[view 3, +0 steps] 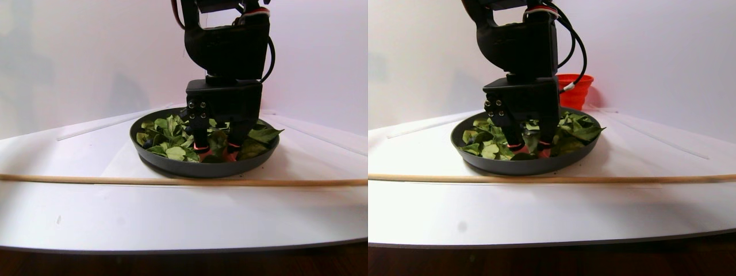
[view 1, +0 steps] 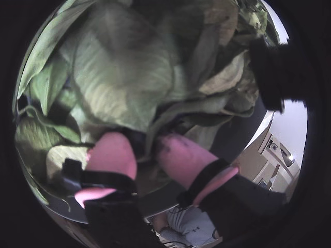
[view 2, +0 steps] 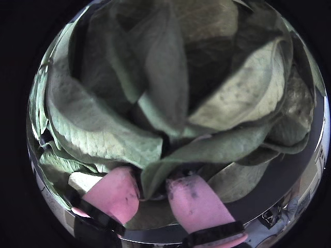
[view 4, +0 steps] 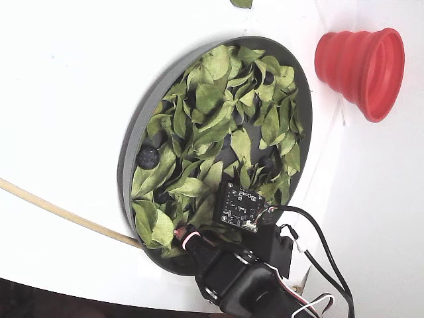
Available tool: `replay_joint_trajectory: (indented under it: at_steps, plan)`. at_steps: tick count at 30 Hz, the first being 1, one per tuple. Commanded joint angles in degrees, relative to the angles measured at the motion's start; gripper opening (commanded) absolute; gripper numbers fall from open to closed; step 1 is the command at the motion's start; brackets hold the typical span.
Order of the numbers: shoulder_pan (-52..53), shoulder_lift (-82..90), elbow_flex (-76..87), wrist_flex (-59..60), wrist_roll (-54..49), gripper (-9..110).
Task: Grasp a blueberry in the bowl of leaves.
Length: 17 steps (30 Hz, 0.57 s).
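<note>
The dark-grey bowl (view 4: 132,152) holds a loose heap of green leaves (view 4: 212,112). A dark round blueberry (view 4: 147,157) lies bare near the bowl's left rim in the fixed view, and another dark one (view 4: 267,161) sits among the leaves on the right. My gripper (view 1: 147,147) is low in the leaves near the bowl's front edge, with its pink fingertips (view 2: 116,194) pressed into them. The jaws stand apart, with a leaf edge and a dark shadow in the gap (view 2: 152,186). I see no berry held. In the stereo pair view my gripper (view 3: 215,146) is inside the bowl (view 3: 201,167).
A red ribbed cup (view 4: 361,63) stands beyond the bowl on the white table, also visible in the stereo pair view (view 3: 575,92). A thin wooden stick (view 3: 172,181) lies across the table in front of the bowl. A loose leaf (view 4: 242,3) lies outside the bowl.
</note>
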Motion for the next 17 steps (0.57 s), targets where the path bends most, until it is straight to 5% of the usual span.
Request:
replay_joint_trajectory:
  at_steps: [1, 17]
  plan:
    - [0.62, 4.92, -0.53, 1.14, -0.09, 9]
    - [0.09, 11.34, 0.09, 5.27, 0.26, 9]
